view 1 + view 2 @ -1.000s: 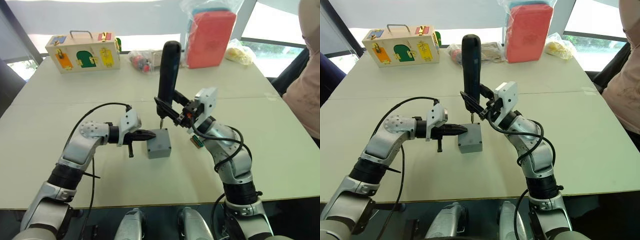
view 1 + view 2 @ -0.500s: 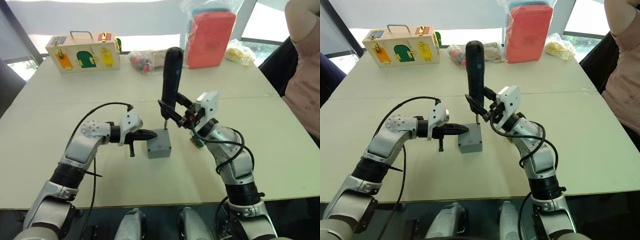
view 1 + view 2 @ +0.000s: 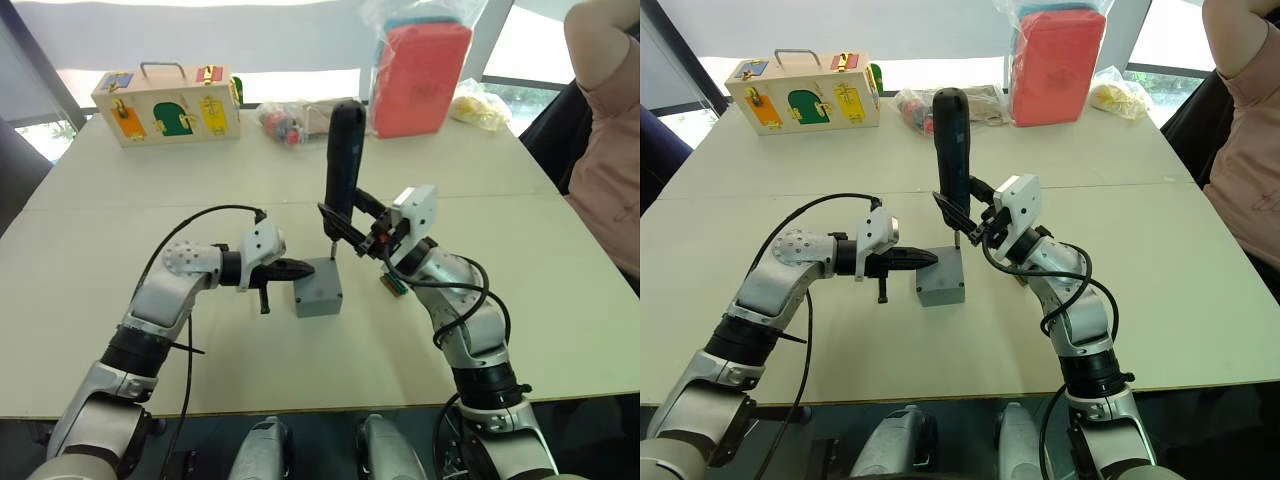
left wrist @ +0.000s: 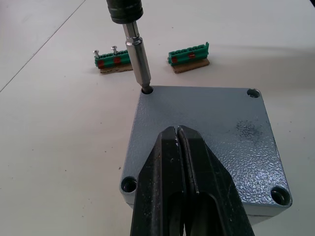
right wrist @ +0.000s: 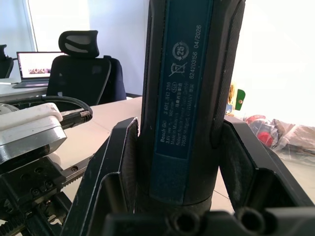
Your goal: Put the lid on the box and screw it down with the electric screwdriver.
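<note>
The electric screwdriver [image 3: 344, 150] has dropped and straightened over the last second; its bit now sits in the lid's far corner hole, so driving that screw looks to be the step in hand. The right gripper [image 5: 172, 162] pinches the tool between its fingers. The lid [image 4: 206, 128] lies flush on the box [image 3: 318, 288], mid-bench. The left gripper [image 4: 183, 162], fingers pressed together, rests its tips on the lid, steadying it. Three corner holes look empty. Two green connector strips [image 4: 189, 53] lie just to the right of the box; the bench [image 3: 130, 210] is otherwise open, edges well away.
</note>
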Controlling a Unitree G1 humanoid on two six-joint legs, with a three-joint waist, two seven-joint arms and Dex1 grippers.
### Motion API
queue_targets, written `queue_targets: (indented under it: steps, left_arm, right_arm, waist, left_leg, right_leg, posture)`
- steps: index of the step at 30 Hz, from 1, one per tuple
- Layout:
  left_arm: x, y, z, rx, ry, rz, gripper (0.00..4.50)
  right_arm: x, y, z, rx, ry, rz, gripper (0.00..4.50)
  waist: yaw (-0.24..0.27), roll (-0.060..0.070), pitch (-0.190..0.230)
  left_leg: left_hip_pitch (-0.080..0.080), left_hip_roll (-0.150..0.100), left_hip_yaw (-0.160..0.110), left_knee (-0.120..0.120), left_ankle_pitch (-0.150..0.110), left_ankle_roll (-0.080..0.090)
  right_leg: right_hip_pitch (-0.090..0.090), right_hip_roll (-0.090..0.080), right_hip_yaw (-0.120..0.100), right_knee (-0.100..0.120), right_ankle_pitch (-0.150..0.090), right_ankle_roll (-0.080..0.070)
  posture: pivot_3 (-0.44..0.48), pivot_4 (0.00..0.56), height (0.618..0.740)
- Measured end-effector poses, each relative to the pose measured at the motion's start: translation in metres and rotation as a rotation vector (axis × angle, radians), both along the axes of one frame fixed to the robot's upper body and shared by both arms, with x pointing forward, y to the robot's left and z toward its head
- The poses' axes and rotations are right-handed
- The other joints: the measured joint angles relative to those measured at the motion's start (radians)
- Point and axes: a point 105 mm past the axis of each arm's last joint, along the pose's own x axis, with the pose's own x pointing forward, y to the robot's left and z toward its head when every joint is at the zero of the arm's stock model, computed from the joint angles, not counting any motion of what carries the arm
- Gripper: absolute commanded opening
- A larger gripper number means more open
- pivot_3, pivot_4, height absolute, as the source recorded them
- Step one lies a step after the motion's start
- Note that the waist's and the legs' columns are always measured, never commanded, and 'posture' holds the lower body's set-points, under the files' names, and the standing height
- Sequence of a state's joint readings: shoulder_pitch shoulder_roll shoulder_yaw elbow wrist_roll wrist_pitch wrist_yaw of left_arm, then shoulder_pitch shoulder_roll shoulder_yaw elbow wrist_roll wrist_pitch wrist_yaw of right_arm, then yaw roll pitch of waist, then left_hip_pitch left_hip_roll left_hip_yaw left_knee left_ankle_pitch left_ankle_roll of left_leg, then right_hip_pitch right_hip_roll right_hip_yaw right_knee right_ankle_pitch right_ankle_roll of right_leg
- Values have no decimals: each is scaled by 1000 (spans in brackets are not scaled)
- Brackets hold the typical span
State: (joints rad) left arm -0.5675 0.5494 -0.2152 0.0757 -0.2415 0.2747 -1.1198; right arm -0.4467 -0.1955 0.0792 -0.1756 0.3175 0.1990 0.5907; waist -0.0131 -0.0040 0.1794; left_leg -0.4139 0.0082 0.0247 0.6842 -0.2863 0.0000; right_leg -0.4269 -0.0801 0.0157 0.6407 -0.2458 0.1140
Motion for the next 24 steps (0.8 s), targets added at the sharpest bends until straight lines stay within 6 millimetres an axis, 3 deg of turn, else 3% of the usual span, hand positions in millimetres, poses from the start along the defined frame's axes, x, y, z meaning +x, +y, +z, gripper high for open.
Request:
queue_targets:
  steps: [15,20,24]
  left_arm:
    - [-1,1,-7,23,6,6,0]
    - [-2,2,-11,34,11,12,0]
    - [-2,2,-11,34,11,11,0]
  right_arm:
    - [-2,7,-16,-62,56,-38,1856]
    - [-1,7,-21,-72,76,-55,1856]
    - [-3,6,-22,-73,77,-57,1856]
  waist:
    - [-1,-5,-16]
    - [0,-5,-19]
    - [0,-6,-20]
  left_leg:
    - [8,1,0,-2,0,1]
    - [23,2,0,-6,-3,4]
    - [23,3,-1,-6,-3,5]
  right_leg:
    - [9,1,0,-3,0,0]
    - [26,1,-1,-10,-1,-2]
    - [26,1,-1,-10,-2,-2]
  posture:
    - [0,150,730]
    - [0,150,730]
    - [0,150,730]
